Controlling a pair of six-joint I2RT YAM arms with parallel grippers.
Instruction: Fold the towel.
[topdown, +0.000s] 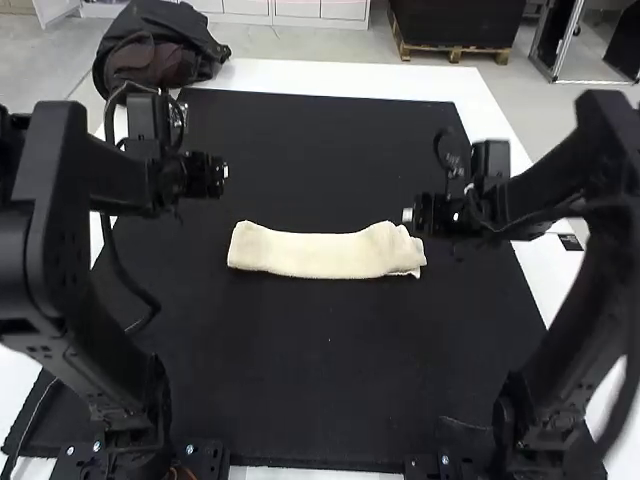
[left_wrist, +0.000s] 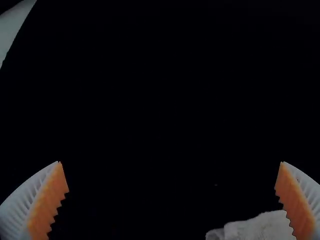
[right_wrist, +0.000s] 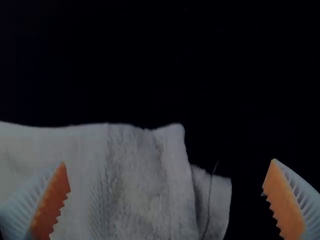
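Jaws spread wide on both arms, nothing pinched. Left jaws, on the left arm (topdown: 50, 180), sit beyond the towel's left end, toward the counter's far edge. Right jaws, on the right arm (topdown: 570, 350), hang by the rumpled end, orange pads (right_wrist: 52, 200) facing each other across it.

Towel (topdown: 320, 255): a long, narrow strip, apparently folded lengthwise, lying on the black mat (topdown: 330, 380) near mid-counter (topdown: 490, 100), its length running between left and right edges. Left end (topdown: 243, 246) fairly square. Right end (topdown: 405, 250) puckered, a small flap (right_wrist: 215, 200) sticking out past the layers; a loose thread crosses it.

Step in hand, as I judge it: tidy the right end, then shorten the strip by folding it crosswise. Perhaps half the work done.

Handling: smooth the pucker first, pressing lightly and drawing toward the right edge, so the flap lines up with the rest. Then go in low, one pad under every layer, and close near the middle of the end. A shallow bite would likely take the top layer alone and open the lengthwise fold. Left jaws best used to pin the left end against drag. Carry the end over in a low arc toward the counter's left edge, lay it down flat, release before lifting.
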